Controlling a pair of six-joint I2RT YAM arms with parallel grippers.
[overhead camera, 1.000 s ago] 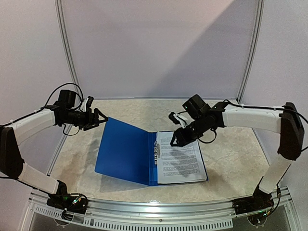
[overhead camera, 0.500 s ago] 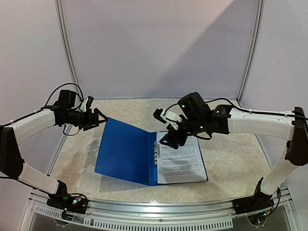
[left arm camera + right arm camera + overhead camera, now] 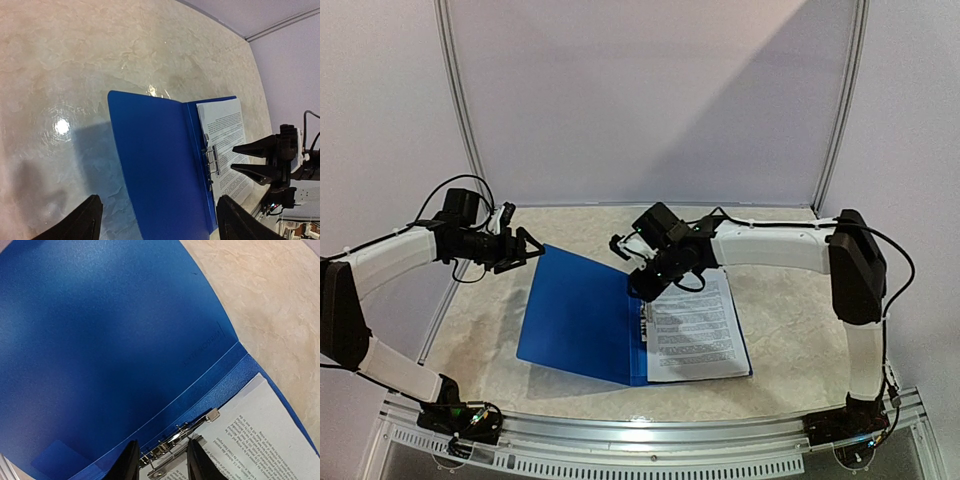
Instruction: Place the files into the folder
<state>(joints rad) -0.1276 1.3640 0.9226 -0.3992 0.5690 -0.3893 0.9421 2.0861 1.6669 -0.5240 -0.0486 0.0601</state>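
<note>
open on desk: thin dark-blue plastic folder, white printed paper sheets on its right half. right gripper jaws narrowly apart, empty, over metal spine clip; likely next: press lever squarely, don't skew sheets. left gripper jaws wide, empty.

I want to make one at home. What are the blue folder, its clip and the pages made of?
The folder looks like thin plastic: blue, slightly grainy, with a soft sheen. Its clip seems to be metal, silvery and shiny. The pages look like plain matte white paper printed with black text.
</note>
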